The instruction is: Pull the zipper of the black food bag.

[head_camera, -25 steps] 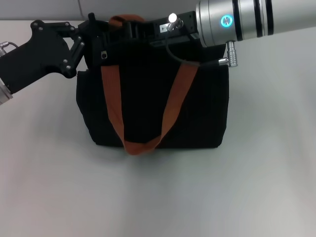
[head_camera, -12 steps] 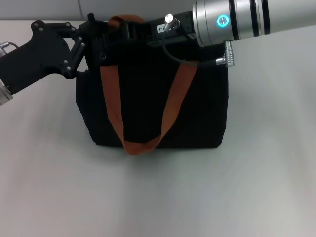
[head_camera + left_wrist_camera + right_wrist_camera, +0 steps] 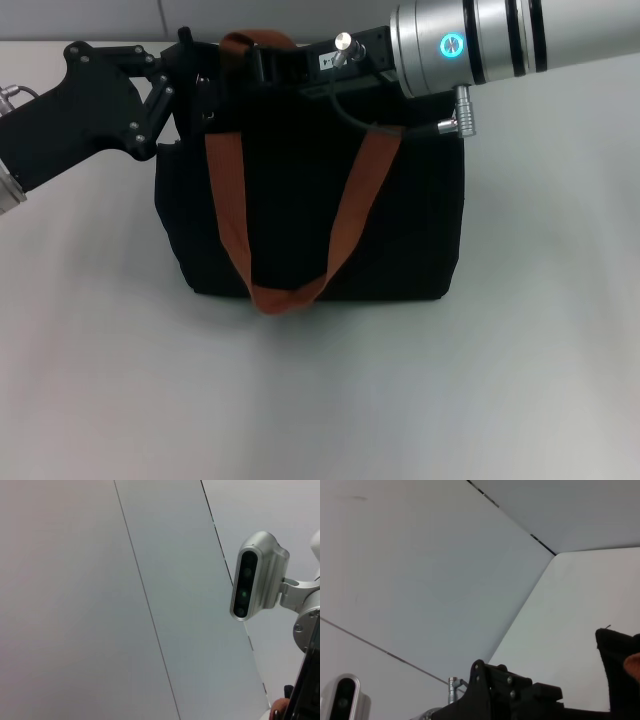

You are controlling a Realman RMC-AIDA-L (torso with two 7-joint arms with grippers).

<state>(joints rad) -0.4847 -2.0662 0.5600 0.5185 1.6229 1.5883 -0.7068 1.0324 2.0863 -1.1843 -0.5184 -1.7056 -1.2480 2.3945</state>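
- While the black food bag (image 3: 310, 200) stands at the frame's centre on the white table (image 3: 320, 400), my left gripper (image 3: 185, 75) sits at its upper left corner.
- My right gripper (image 3: 265, 62) reaches across its top edge.
- My left gripper is closed; I cannot tell my right gripper's jaw state, nor see the zipper clearly.
- An orange strap (image 3: 300, 230) hangs down the front.

Head camera down on bag (image 3: 310, 200); both wrist cameras toward walls.
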